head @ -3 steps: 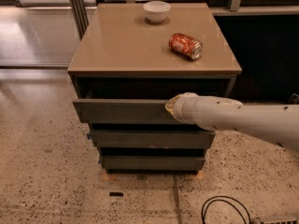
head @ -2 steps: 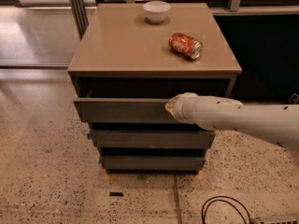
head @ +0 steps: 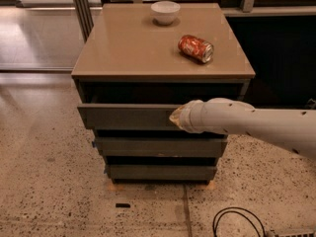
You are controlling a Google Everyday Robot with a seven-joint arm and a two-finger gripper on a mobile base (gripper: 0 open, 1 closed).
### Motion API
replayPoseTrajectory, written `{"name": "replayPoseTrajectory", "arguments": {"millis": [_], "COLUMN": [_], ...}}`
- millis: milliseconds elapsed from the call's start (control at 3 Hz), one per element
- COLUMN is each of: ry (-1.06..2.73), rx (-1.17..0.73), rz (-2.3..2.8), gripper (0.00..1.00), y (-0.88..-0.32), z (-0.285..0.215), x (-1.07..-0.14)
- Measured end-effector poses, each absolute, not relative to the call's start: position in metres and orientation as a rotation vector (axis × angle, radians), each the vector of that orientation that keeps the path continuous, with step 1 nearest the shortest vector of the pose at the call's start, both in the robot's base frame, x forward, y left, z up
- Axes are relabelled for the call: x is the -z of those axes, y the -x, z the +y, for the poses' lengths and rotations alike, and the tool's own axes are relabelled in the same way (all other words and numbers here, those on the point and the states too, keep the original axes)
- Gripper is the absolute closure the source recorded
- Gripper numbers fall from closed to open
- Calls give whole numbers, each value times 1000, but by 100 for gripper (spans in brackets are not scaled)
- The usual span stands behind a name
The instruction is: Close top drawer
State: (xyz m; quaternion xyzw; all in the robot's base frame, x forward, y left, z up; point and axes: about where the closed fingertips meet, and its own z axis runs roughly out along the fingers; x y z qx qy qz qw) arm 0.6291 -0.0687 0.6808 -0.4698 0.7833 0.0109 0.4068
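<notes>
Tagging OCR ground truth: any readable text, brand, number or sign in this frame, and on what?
None readable.
Red can: print on its side, too blurred to read.
White bowl, top drawer, claw at that drawer's front: no markings visible.
</notes>
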Motion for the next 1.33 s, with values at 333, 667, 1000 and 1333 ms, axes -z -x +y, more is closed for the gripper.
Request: {"name": "replayPoseTrajectory", "arguments": {"millis": [333, 667, 1000, 1333], "ry": [1181, 1166, 1142, 1121], "rx": [-62, -18, 72, 134], "rz": [2005, 1995, 1952, 1945], "gripper": [100, 100, 100, 100], "y": [-629, -639, -660, -676], "z": [-65, -69, -74, -91], "x": [-673, -672, -686, -697]}}
